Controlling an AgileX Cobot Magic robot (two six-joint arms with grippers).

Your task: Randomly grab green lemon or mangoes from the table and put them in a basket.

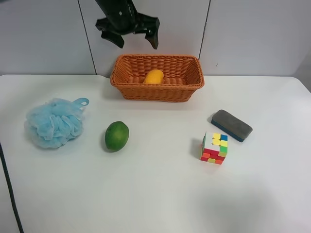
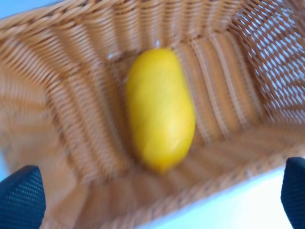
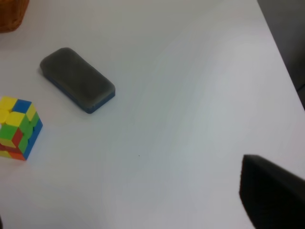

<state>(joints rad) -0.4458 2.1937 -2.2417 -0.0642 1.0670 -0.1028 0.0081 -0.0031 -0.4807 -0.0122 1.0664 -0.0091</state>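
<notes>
Spread wide, the left gripper [image 1: 134, 40] is held in the air above the basket [image 1: 155, 92]. Its two dark fingertips [image 2: 21, 198] are seen far apart in the left wrist view, with the basket's woven interior showing between them. Nothing is gripped.

The mango [image 2: 159, 109] is laid on the basket's floor, near the middle and clear of the side walls. The green lemon [image 1: 117, 136] is set on the table [image 1: 155, 199] outside the basket, well apart from it, in front of the end that is seen at the left of the exterior high view. It is touched by nothing.

Of the right gripper [image 3: 271, 195] only one dark piece is shown, above bare table away from the basket. It is spread wide.

A blue mesh bath sponge [image 1: 53, 122] is placed farther out from the same basket end than the green lemon. In front of the basket's other end, a grey eraser with a blue base [image 1: 232, 125] is laid flat, and a coloured puzzle cube [image 1: 215, 148] is stood just beyond it from the basket, apart from it.
</notes>
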